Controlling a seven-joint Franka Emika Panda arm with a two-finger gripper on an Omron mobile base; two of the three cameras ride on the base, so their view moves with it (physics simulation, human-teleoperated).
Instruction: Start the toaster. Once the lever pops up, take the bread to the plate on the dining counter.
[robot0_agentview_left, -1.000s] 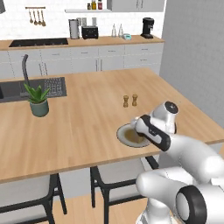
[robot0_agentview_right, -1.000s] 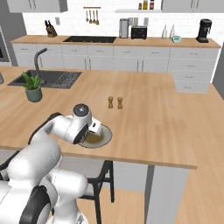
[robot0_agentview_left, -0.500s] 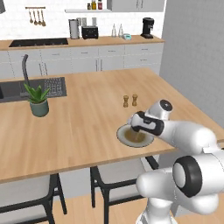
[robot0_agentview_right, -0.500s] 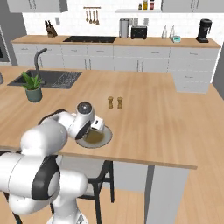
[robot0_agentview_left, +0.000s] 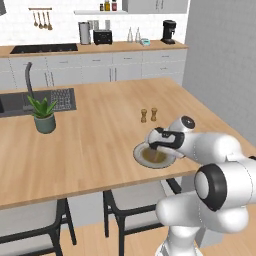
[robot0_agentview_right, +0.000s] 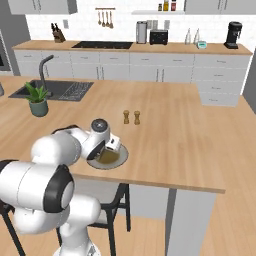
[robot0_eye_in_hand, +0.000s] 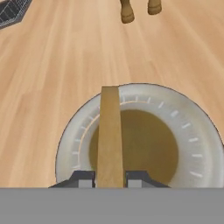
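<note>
Light wood dining counter (robot0_agentview_left: 90, 145) | I see the gripper (robot0_eye_in_hand: 109, 178) swung in lower over the round pale-rimmed olive-brown plate (robot0_eye_in_hand: 192, 131) | jaws clamp the thin tan bread slice (robot0_eye_in_hand: 109, 135) edge-on above it | release comes next, I judge.

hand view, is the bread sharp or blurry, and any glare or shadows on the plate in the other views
Hand view: the bread is soft-edged but readable, held edge-on between the gripper tips over the plate, with no glare. Left base view: flat even light, and the arm covers part of the plate. Right base view: the same, slightly blurry.
</note>
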